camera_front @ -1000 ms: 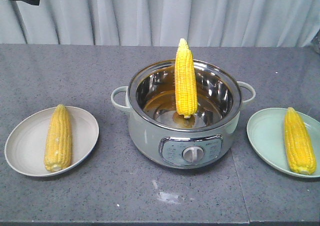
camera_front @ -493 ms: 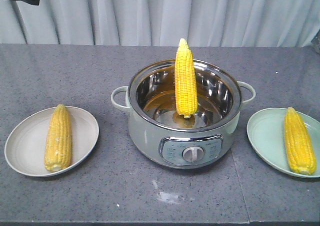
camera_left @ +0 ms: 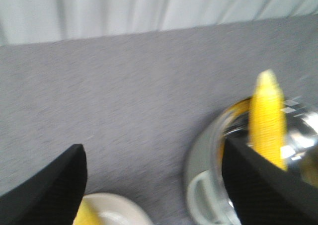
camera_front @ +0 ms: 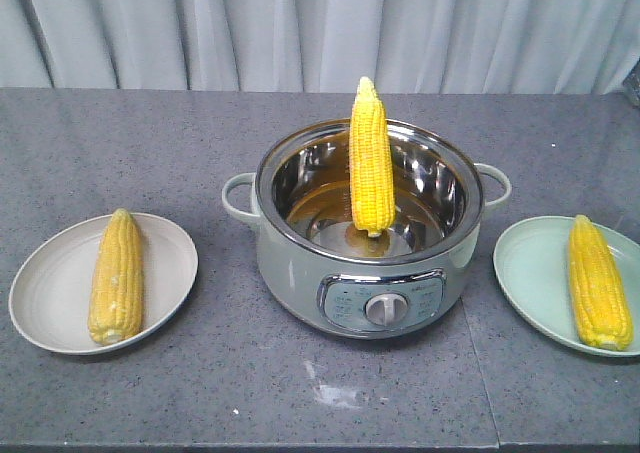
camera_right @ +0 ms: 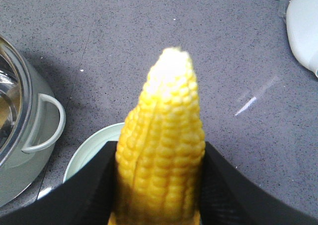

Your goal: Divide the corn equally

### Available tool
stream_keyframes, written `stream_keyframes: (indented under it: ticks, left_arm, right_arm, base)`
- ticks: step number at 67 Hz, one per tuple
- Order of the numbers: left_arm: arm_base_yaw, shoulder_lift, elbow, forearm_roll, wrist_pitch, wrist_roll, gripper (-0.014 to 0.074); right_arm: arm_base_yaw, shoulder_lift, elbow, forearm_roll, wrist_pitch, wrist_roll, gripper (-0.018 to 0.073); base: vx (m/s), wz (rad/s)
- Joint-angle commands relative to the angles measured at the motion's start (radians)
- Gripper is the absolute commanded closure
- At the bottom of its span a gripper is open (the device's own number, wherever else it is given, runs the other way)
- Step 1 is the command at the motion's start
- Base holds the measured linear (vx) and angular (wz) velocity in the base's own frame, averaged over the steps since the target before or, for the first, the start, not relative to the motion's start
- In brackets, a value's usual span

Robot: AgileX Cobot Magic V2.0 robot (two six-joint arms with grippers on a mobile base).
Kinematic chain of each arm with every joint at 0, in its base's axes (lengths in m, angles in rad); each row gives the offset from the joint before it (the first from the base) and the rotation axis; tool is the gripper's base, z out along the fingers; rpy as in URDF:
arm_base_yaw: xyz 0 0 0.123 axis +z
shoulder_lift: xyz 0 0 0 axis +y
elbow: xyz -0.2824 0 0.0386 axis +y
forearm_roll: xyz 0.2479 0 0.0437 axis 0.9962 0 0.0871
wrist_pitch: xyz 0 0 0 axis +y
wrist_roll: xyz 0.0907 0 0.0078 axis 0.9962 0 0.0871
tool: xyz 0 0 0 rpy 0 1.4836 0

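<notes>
On grey speckled countertop (camera_front: pixel 150 143), plated corn (camera_front: pixel 116 276), curtain (camera_front: pixel 400 33) behind

Upright cob (camera_front: pixel 371 158) (two flat cobs (camera_front: pixel 117 278) (camera_front: pixel 598 281))

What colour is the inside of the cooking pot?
Shiny silver metal; the pot shows it best in the front view.

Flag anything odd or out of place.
One corn cob stands on end in the pot, tip above the rim, unlike the left-plate cob and right-plate cob, lying flat. The right end effector grips a fourth cob. Nothing looks spilled.
</notes>
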Motion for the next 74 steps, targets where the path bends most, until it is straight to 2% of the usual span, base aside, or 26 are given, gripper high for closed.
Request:
stream_keyframes:
  ticks: [1, 6, 21, 31, 42, 56, 74]
  left_arm:
    - [-0.028, -0.019, -0.021, -0.111, -0.122, -0.005, 0.0044]
    - [-0.067, 0.004, -0.021, -0.134, -0.142, -0.005, 0.0047]
    - [-0.19, 0.118, -0.021, -0.134, -0.167, -0.007, 0.0075]
    - [-0.27, 0.186, -0.021, -0.132, -0.265, 0.003, 0.0075]
    - [-0.346, 0.254, -0.021, -0.059, -0.332, 0.003, 0.0075]
    - [-0.399, 0.326, -0.021, -0.033, -0.333, -0.013, 0.0071]
    - [-0.409, 0.373, -0.021, -0.001, -0.33, -0.049, 0.0071]
  right_arm:
    - [-0.005, -0.033, -0.024, 0.008, 0.003, -0.01, 0.0554]
    - [-0.005, -0.033, -0.024, 0.008, 0.003, -0.01, 0.0554]
    - [-0.005, -0.033, -0.024, 0.008, 0.003, -0.01, 0.0554]
    - [-0.005, -0.033, -0.024, 0.008, 0.003, -0.01, 0.0554]
    - [-0.005, -0.033, -0.024, 0.008, 0.003, -0.01, 0.0554]
    - [-0.005, -0.033, -0.024, 0.008, 0.003, -0.01, 0.0554]
    - [-0.005, -0.033, -0.024, 0.008, 0.003, -0.01, 0.0554]
  base:
    - [0.0, 0.0]
    - [0.0, 0.0]
    - [0.0, 0.0]
    - [0.0, 0.0]
    - [0.0, 0.0]
    - [0.0, 0.0]
    - [0.0, 0.0]
